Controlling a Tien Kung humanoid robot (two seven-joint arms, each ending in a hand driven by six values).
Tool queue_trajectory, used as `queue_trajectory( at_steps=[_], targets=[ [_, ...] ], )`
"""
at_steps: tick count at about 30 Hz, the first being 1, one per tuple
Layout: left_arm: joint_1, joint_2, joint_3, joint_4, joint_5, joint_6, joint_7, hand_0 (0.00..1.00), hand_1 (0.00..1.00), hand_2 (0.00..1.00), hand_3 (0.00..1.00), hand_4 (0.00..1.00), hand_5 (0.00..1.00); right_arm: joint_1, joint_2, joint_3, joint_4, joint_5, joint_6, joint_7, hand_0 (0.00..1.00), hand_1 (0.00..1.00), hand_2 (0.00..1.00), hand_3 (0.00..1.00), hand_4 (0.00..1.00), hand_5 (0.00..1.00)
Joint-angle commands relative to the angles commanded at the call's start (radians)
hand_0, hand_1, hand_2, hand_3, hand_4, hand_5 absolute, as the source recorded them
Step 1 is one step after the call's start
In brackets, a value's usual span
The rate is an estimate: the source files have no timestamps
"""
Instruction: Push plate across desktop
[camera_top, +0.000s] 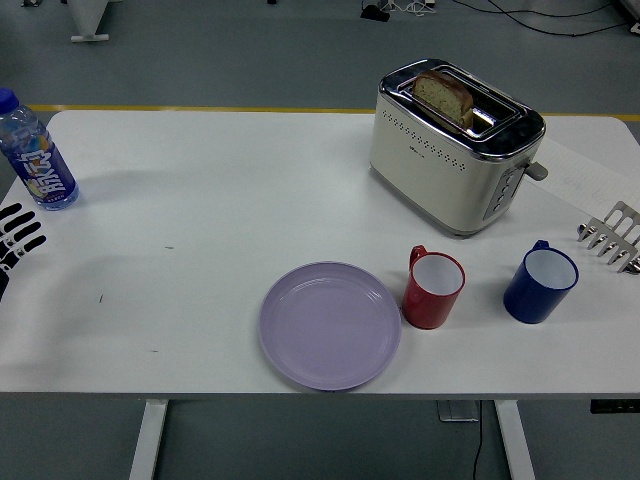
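We have the lilac plate (330, 325) at the counter's (200, 200) near edge, just left of the red mug (433, 290), well right of our left robot hand (14, 238), fingers spread, empty, at the left edge; right hand's state unclear.

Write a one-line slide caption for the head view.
Lilac plate waits untouched near the table's front edge; left hand hovers far left, beside the bottle.
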Motion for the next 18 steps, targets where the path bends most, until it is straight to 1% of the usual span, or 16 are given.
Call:
queue_trajectory(
  at_steps=[6,13,18],
  targets=[
    [0.0,0.003,0.003,0.003,0.001,0.001,0.001,0.67,0.729,0.7,0.651,0.583,0.998,-0.001,0.004,0.01,-0.002,-0.009,-0.002,-0.008,0.57,0.565,0.684,0.599,0.342,0.401],
    [0.001,-0.001,0.003,0.006,0.001,0.002,0.001,0.67,0.728,0.7,0.651,0.587,0.998,-0.003,0.004,-0.003,0.0,0.008,0.002,-0.001,0.57,0.565,0.684,0.6,0.344,0.396],
    [-0.011,-0.001,0.012,0.008,0.003,0.0,0.002,0.67,0.728,0.7,0.651,0.587,0.998,-0.004,0.006,0.003,-0.002,-0.001,0.002,-0.003,0.57,0.565,0.684,0.6,0.344,0.396]
  ],
)
